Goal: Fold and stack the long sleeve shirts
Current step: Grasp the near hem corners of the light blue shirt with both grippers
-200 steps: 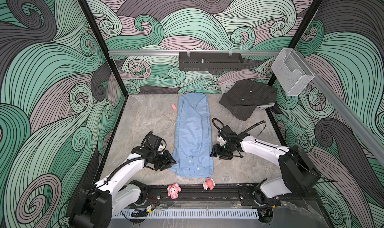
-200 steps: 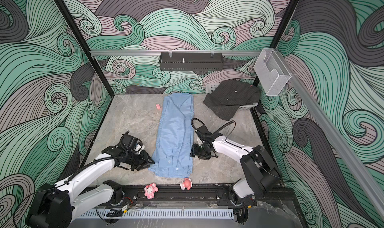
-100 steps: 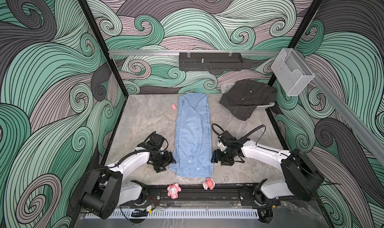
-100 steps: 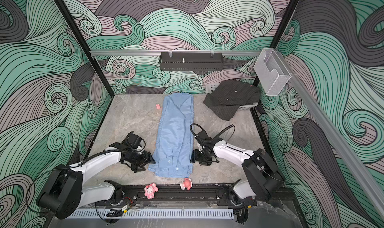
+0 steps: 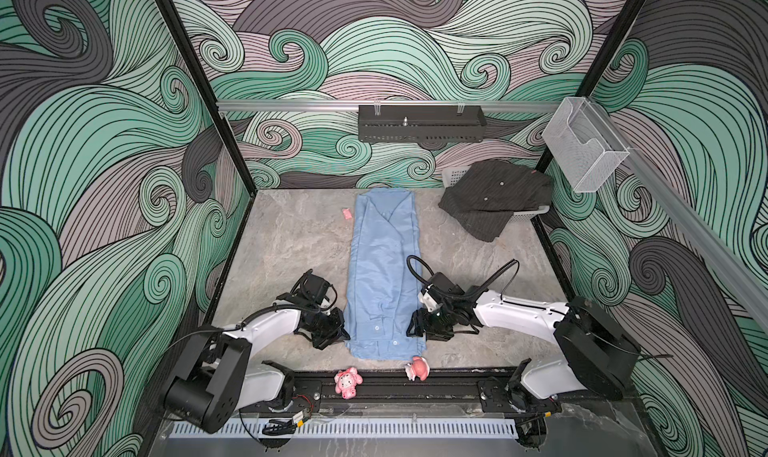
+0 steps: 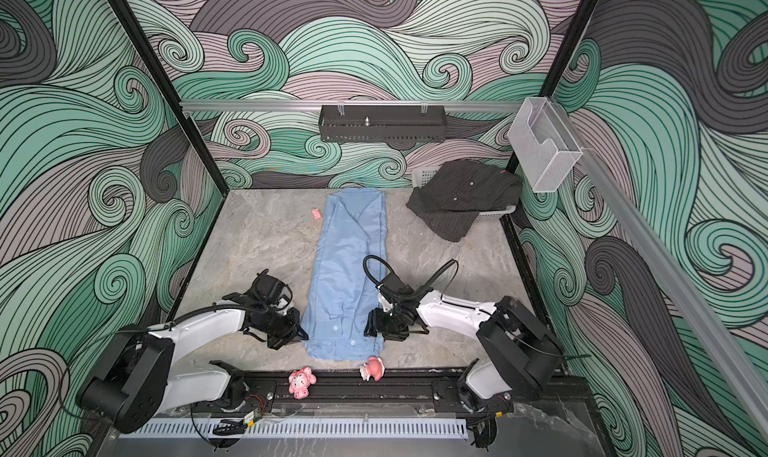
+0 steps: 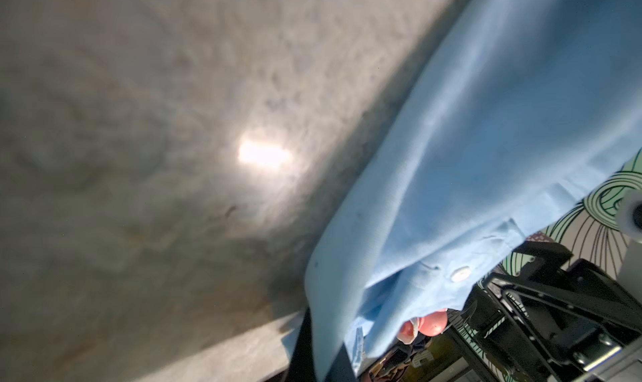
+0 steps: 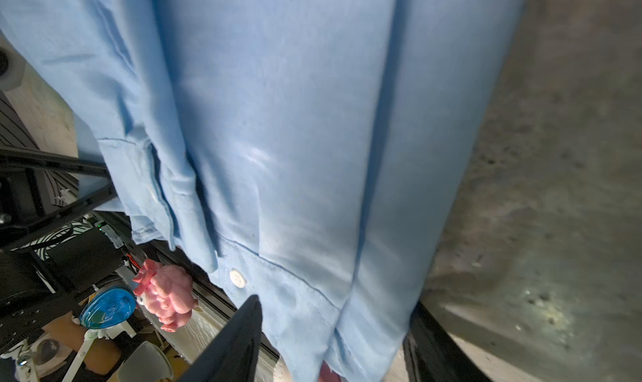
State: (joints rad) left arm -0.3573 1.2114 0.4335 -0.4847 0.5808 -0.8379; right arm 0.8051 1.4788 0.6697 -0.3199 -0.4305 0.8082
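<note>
Light blue shirt (image 5: 382,276): lay as a long narrow strip down the middle of the table (image 5: 291,247), collar at the far edge and hem at the near edge. The cloth was thin, soft and woven, creased lengthwise, with small pale round buttons near the hem.
Dark pinstriped shirt (image 5: 494,197): lay crumpled over a white slotted basket (image 5: 528,213) in the far right corner, not yet folded.
Left gripper (image 5: 338,338): sat at the hem's left side, fingers pressed together, apparently pinching the cloth's edge (the left wrist view showed fabric draped over one dark finger).
Right gripper (image 5: 413,330): sat at the hem's right side, fingers spread with the cloth between them and no grip made.
Risk, uneven lift: with only one side clamped, raising the hem would likely skew the strip.
Risk, layers: a pinch on the top ply alone could let the tucked-in layers slide out.
Risk, clutter: the pink toy (image 5: 417,367) just beside the hem could catch the cloth.
</note>
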